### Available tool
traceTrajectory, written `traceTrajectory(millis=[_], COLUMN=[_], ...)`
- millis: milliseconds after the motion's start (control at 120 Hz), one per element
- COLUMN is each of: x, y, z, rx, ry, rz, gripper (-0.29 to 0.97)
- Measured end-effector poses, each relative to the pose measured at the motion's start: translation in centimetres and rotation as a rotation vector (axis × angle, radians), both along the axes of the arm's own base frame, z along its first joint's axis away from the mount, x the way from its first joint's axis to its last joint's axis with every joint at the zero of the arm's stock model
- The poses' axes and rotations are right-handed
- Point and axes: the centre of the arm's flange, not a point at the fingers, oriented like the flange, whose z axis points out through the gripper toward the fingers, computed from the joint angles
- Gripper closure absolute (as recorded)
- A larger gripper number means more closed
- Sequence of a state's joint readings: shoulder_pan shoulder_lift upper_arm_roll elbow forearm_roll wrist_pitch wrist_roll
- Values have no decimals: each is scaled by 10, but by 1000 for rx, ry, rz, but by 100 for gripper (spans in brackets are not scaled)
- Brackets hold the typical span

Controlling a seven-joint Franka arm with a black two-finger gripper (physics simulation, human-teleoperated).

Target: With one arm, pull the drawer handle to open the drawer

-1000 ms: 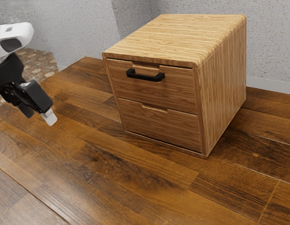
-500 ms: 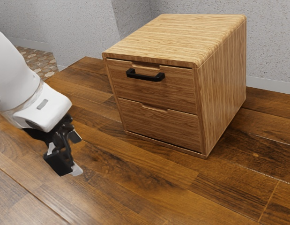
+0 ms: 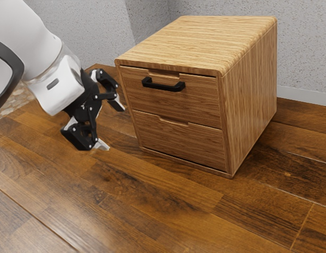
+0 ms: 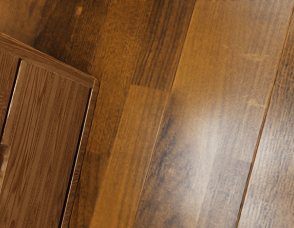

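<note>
Beside the front corner of the cabinet point(image 3: 247, 105), your gripper point(image 3: 113, 128) hangs with jaws spread wide, touching nothing, below and apart from the black handle point(image 3: 163, 84) of the top drawer point(image 3: 173, 103).

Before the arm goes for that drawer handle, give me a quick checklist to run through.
1. Pincer open and empty: ok, its fingers are spread with nothing between them.
2. Black handle unobstructed: ok, nothing in front of it.
3. Top drawer at its start state: ok, it sits shut in the cabinet.
4. Pincer lined up with the black handle: not ok, it hangs lower and toward the exterior view's left, apart from the cabinet.
5. Fingers turned to straddle the handle's bar: cannot tell.
</note>
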State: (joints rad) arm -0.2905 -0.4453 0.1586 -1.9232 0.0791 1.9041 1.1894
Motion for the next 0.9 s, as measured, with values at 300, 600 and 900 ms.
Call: traceTrajectory(millis=[300,600,900], x=[29,39,62], y=[-7,10,25], z=[-18,-16,-33], rx=[73,102,104], ry=[-66,-227,-249], rz=[-154,-184,-166], gripper=[0,0,0])
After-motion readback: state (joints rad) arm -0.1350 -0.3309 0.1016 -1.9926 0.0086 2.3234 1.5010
